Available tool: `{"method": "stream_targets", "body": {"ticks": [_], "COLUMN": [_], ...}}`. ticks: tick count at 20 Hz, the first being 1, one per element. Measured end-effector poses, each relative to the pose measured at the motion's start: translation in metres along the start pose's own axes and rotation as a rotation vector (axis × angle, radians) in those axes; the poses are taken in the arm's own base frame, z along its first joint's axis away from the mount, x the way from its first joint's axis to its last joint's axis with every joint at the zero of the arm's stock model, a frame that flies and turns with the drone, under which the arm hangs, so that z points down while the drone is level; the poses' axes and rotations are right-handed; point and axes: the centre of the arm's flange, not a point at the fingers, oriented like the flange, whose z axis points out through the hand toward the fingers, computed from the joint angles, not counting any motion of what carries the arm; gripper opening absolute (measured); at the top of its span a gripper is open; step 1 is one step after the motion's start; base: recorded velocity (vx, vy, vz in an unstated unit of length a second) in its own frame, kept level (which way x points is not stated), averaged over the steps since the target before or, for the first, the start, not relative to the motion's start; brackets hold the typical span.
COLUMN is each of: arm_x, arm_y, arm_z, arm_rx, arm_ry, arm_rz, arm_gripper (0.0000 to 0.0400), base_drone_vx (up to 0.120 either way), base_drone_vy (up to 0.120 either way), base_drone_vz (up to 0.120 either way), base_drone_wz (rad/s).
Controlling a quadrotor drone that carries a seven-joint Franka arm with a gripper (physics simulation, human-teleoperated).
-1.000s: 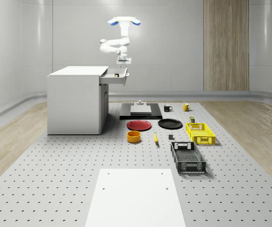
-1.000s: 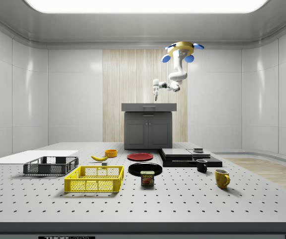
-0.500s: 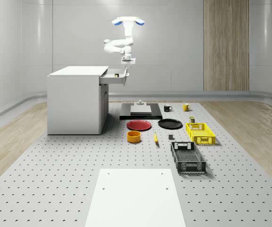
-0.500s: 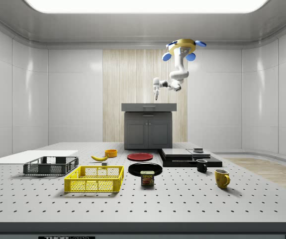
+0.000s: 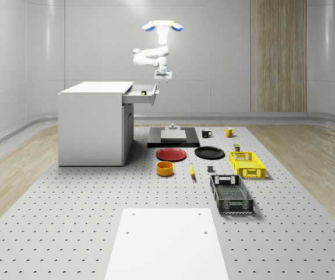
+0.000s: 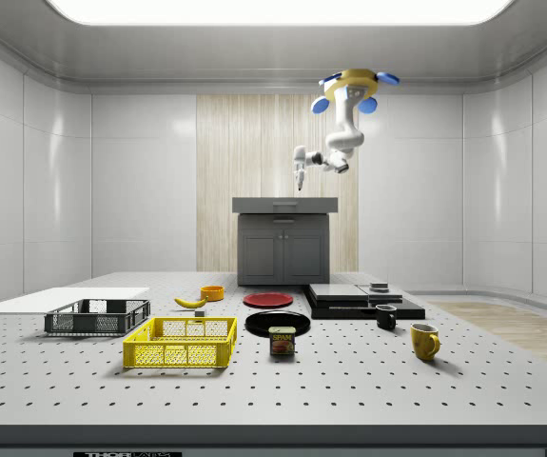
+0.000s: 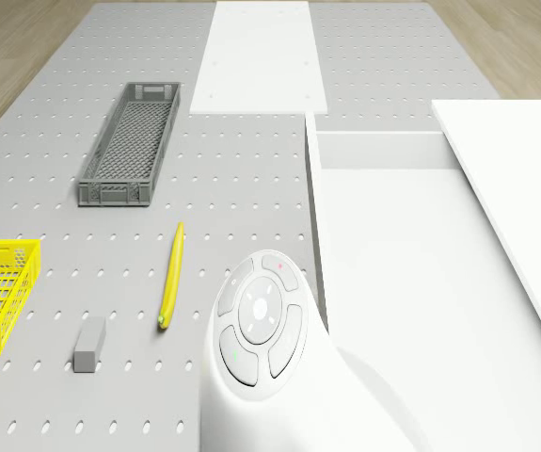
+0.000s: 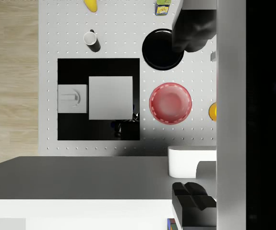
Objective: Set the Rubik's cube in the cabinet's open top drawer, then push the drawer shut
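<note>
The drone (image 5: 162,26) has drifted past the drawer's (image 5: 142,93) front edge; the cube (image 5: 143,92) lies inside, the claw (image 5: 162,79) is seemingly released; pushing remains.

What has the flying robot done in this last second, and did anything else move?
The drone has drifted toward the whole-scene view's right, moving its gripper from just above the open top drawer to past its front edge. The drawer stays open; the floor items have not moved.

The drone (image 5: 162,26) is hovering above the cabinet's (image 5: 94,123) open top drawer (image 5: 142,93), its gripper (image 5: 163,78) hanging just past the drawer's front edge.
</note>
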Motion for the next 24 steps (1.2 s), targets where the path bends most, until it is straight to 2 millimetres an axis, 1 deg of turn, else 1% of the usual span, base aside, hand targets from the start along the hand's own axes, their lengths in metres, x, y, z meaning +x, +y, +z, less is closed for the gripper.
{"method": "stream_targets", "body": {"ticks": [1,2,3,6,8,11,14,16,18,19,24], "arm_x": [0.002,0.002,-0.007,-0.015,-0.025,-0.043,-0.055,-0.060,-0.064,-0.065,-0.069], "arm_y": [0.002,0.007,0.004,-0.005,-0.019,-0.039,-0.052,-0.058,-0.063,-0.064,-0.069], "arm_z": [0.001,0.003,0.007,0.029,0.046,0.067,0.080,0.086,0.091,0.092,0.097], "arm_rx": [-0.013,-0.099,-0.212,-0.541,-0.709,-0.874,-0.973,-1.015,-1.044,-1.055,-1.089], "arm_ry": [0.013,0.103,0.216,0.497,0.657,0.838,0.950,0.998,1.032,1.045,1.084], "arm_rz": [-0.001,-0.011,-0.006,0.103,0.099,0.062,0.037,0.026,0.018,0.015,0.006], "arm_gripper": [0.0400,0.0400,0.0400,0.0400,0.0400,0.0400,0.0400,0.0400,0.0400,0.0400,0.0400], "base_drone_vx": [0.000,0.000,0.000,0.000,0.000,0.000,-0.013,0.000,0.000,0.000,0.000], "base_drone_vy": [0.120,0.120,0.120,0.120,0.120,0.120,0.027,0.040,0.000,-0.040,-0.120], "base_drone_vz": [0.000,0.000,0.000,-0.120,-0.120,-0.120,-0.107,-0.020,-0.120,-0.040,0.000], "base_drone_wz": [0.000,0.000,0.000,0.000,0.000,0.000,0.000,0.000,0.000,0.000,0.000]}}
